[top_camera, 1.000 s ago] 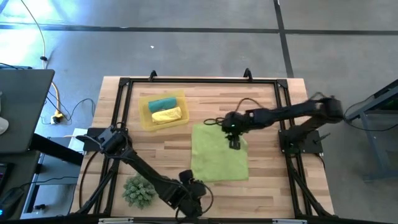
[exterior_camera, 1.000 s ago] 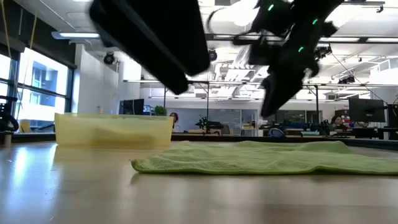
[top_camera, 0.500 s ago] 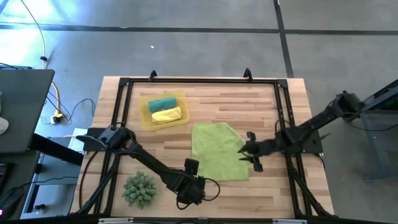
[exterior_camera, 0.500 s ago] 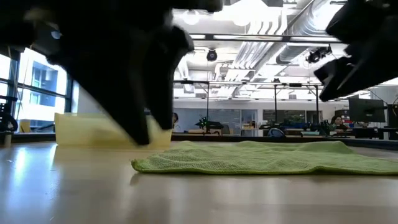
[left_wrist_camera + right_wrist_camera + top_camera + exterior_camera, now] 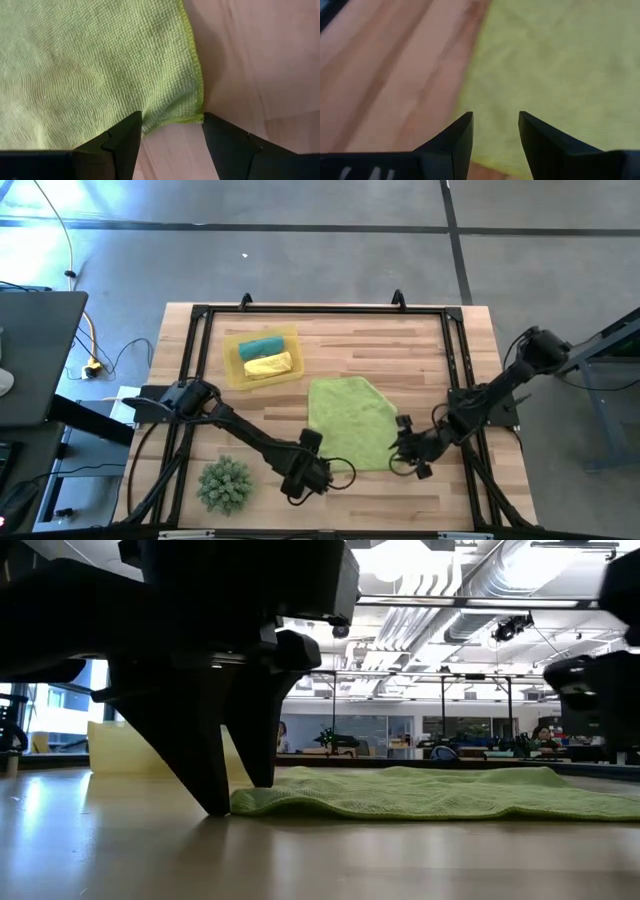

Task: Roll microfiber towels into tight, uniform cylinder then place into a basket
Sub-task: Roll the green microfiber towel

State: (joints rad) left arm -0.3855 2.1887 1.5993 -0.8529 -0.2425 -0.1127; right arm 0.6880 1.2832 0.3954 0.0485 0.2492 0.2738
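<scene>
The lime green towel (image 5: pixel 349 423) lies spread flat on the wooden table (image 5: pixel 420 350). The left gripper (image 5: pixel 171 134) stands open, one towel corner lying between its fingers (image 5: pixel 122 142). The right gripper (image 5: pixel 495 131), fingers parted and empty, hovers at the opposite near corner. The yellow basket (image 5: pixel 234 363) holds two rolled towels.

Two dark jointed arms, thin black cables looped at the wrists, tapered matte-black fingers (image 5: pixel 122 145)
</scene>
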